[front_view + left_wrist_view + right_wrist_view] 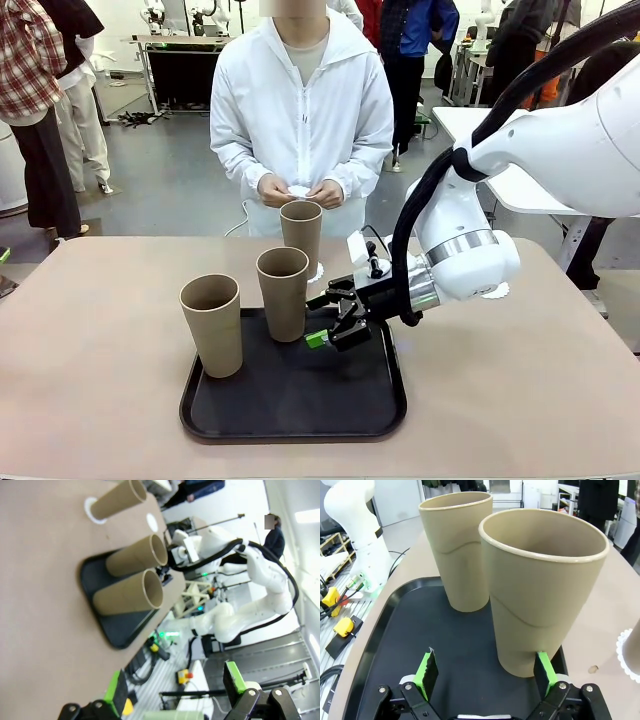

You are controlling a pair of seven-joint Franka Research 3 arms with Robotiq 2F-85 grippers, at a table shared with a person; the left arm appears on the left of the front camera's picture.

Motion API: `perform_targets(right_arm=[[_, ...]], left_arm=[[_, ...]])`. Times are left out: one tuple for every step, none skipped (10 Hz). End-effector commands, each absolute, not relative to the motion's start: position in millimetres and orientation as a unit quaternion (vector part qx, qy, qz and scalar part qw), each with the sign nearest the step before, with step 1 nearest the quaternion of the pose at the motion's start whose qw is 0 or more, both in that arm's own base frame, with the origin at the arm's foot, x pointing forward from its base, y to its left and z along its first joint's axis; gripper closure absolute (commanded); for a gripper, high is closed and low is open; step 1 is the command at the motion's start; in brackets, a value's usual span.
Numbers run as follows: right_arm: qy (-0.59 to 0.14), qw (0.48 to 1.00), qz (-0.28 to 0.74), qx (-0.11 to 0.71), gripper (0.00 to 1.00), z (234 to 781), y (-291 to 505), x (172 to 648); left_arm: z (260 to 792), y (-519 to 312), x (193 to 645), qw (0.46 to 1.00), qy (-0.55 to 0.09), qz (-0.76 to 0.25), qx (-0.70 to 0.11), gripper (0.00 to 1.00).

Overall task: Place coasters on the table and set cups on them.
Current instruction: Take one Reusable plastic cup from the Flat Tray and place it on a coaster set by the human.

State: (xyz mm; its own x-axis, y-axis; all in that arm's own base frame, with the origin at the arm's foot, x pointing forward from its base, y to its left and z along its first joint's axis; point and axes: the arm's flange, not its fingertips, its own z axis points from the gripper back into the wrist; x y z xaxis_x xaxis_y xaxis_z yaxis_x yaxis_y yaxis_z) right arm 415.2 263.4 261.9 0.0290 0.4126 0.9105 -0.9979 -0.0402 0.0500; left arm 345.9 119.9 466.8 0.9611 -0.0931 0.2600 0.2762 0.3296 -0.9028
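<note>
Tan-brown far cup [212,325] stands on the black tray [300,420], well left of the right tool [318,320]; near cup [283,293] sits just left of its wide-open, empty jaws. Centre both pads [426,672] around this cup before closing. Right of the tool, a coaster [495,291] lies on the desk [100,330]. Left tool [175,685] gapes empty.

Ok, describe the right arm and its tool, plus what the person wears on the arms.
The right arm is white with rounded links, a silver ring at the wrist and a black cable looped along it. The right tool is black with green pads. The person wears long white sleeves.
</note>
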Motion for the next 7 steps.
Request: perform_targets(right_arm=[[-0.383,0.587,0.596,0.392,0.0,252,278,416],[-0.386,0.586,0.598,0.388,0.0,251,281,417],[-0.389,0.586,0.598,0.384,0.0,250,282,418],[-0.395,0.592,0.595,0.373,0.0,249,285,422],[-0.398,0.603,0.588,0.364,0.0,248,285,428],[-0.4,0.613,0.583,0.353,0.0,246,285,431],[-0.403,0.622,0.576,0.346,0.0,245,283,433]], left_arm=[[469,121,345,0.809,-0.084,-0.115,-0.57,0.0],[469,121,345,0.809,-0.084,-0.115,-0.57,0.0],[469,121,345,0.809,-0.084,-0.115,-0.57,0.0],[469,121,345,0.809,-0.084,-0.115,-0.57,0.0],[469,121,345,0.809,-0.084,-0.115,-0.57,0.0],[469,121,345,0.809,-0.084,-0.115,-0.57,0.0],[469,121,345,0.809,-0.084,-0.115,-0.57,0.0]])
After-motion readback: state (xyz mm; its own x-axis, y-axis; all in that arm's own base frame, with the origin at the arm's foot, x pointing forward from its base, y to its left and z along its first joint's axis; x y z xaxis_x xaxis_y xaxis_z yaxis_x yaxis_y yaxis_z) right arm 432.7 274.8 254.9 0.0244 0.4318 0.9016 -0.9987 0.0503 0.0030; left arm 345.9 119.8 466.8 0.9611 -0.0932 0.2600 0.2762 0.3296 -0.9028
